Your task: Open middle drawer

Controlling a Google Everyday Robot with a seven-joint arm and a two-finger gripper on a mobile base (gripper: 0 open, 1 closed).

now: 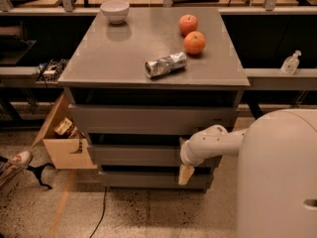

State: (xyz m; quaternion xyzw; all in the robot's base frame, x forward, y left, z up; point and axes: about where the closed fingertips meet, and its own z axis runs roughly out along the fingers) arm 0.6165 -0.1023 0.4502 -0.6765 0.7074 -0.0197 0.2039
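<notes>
**Grey middle drawer [133, 155], hand [186, 173] before it**

Pale and hanging tip-down, the hand sits in front of the drawer's right part. It grips nothing. The drawer runs leftward from it. Above, the desk [99, 68] carries a can [166, 64].

Flat grey middle drawer [133, 155] with end effector [185, 175] before it.

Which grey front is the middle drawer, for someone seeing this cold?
Start at the grey cabinet in the centre, with a crushed can on top. Three grey fronts stack below it; the middle drawer is the second, with the pincer hanging just below its right end. It is shallower than the top front and wider than the bottom front.
</notes>
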